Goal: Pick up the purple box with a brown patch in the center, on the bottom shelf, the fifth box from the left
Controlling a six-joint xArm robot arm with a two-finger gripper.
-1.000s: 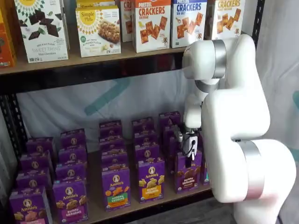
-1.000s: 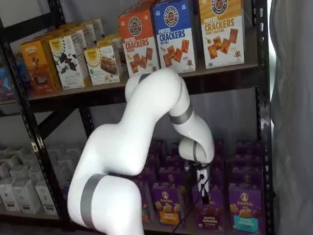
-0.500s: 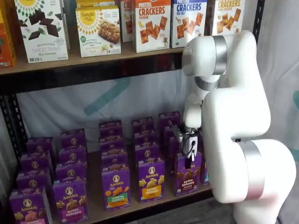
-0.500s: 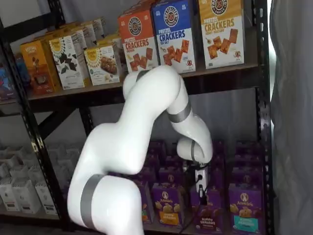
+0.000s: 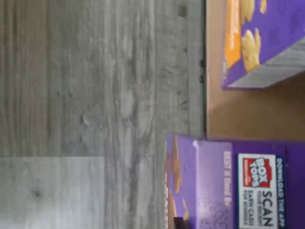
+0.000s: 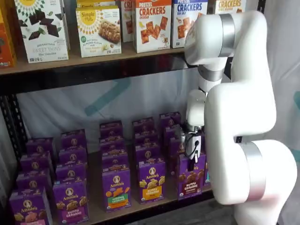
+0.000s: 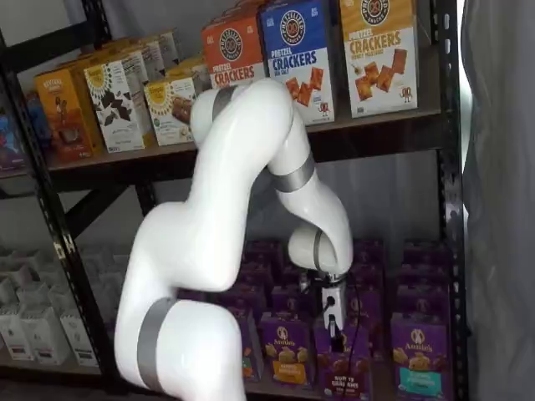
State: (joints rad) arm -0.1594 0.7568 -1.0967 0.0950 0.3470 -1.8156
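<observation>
The purple box [image 6: 190,181] with dark brown cookies at its centre stands at the front of the bottom shelf [image 6: 96,213], between two other front boxes. It shows in both shelf views [image 7: 338,372]. My gripper [image 6: 191,163] hangs over its top with the black fingers closed on the top edge, also in a shelf view [image 7: 334,338]. In the wrist view the box's top with its Box Tops label [image 5: 248,186] reaches out past the shelf board [image 5: 248,114], over the floor.
A purple box with a yellow centre [image 6: 151,181] stands close to its left, and a teal-banded purple box [image 7: 415,363] to its right. Rows of purple boxes fill the shelf behind. Cracker boxes [image 6: 152,23] stand on the upper board. A black rack post [image 7: 447,209] is at the right.
The gripper and the purple box have come forward and a little higher together, away from the row. The arm's upper joints have risen.
</observation>
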